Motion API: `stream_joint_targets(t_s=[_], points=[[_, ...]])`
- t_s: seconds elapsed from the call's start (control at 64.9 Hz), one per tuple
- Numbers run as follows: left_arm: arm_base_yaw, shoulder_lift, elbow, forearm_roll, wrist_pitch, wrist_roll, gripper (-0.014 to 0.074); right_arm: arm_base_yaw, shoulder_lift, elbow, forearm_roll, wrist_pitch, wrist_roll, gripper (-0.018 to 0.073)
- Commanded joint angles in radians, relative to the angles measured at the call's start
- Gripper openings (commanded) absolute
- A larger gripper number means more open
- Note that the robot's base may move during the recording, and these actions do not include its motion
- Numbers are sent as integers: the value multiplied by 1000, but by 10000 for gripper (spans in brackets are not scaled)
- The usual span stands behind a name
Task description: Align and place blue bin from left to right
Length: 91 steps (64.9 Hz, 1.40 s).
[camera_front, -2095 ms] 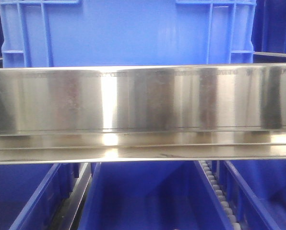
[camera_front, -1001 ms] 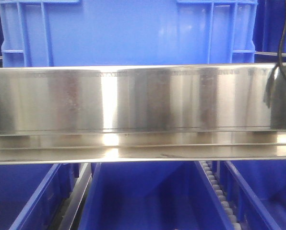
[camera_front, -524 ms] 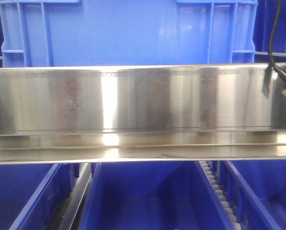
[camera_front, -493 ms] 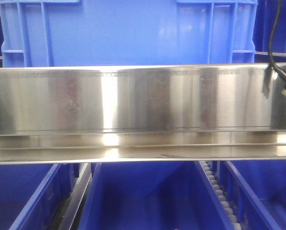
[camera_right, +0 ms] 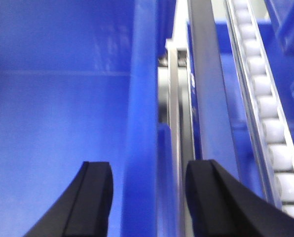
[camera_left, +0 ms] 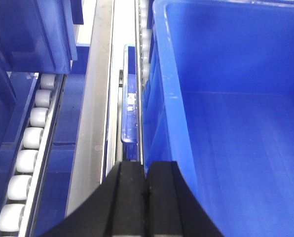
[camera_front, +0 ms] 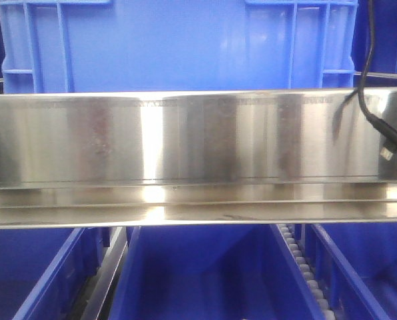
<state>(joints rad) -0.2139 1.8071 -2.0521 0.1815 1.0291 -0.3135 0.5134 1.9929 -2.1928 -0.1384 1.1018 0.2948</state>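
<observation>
Blue bin (camera_front: pixel 178 47) sits on the upper level behind the steel rail (camera_front: pixel 198 140), filling the upper middle of the front view, flat side facing out, corner ribs at both ends. No writing legible on it; a fine stamped strip along the rail's top edge is too small to read. My right gripper (camera_right: pixel 148 168) is spread wide, one black finger (camera_right: pixel 93 197) inside the bin and the other outside, straddling the right wall without visible contact. My left gripper (camera_left: pixel 146 168) has its fingers pressed together with nothing between them, above the gap just beside the bin's left wall. White rollers (camera_left: pixel 31 143) run alongside. A black cable (camera_front: pixel 378 127) with a plug hangs before the rail at right. More blue tubs (camera_front: pixel 198 280) below the rail.
</observation>
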Motion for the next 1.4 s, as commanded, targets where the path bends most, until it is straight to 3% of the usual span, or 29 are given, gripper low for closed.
stream_joint_targets(t_s=[0.0,0.385,1.217,1.294,1.386], points=[[-5,-5,-11,-4,-3,-6,-111,-5,-2,-10,3,1,2,246],[-5,-5,-11,-4,-3,-6,-111,4,4,-10,3,57,2,246],[-12,0,-11,5,-10,-6,-109,12,4,-10,-21,36,2,246],[-35,9,-11,25,-29,-6,-52,12,4,-10,-21,31,2,246],[-75,30,-17,72,-38,-6,95,12,4,-10,-21,29,2,246]])
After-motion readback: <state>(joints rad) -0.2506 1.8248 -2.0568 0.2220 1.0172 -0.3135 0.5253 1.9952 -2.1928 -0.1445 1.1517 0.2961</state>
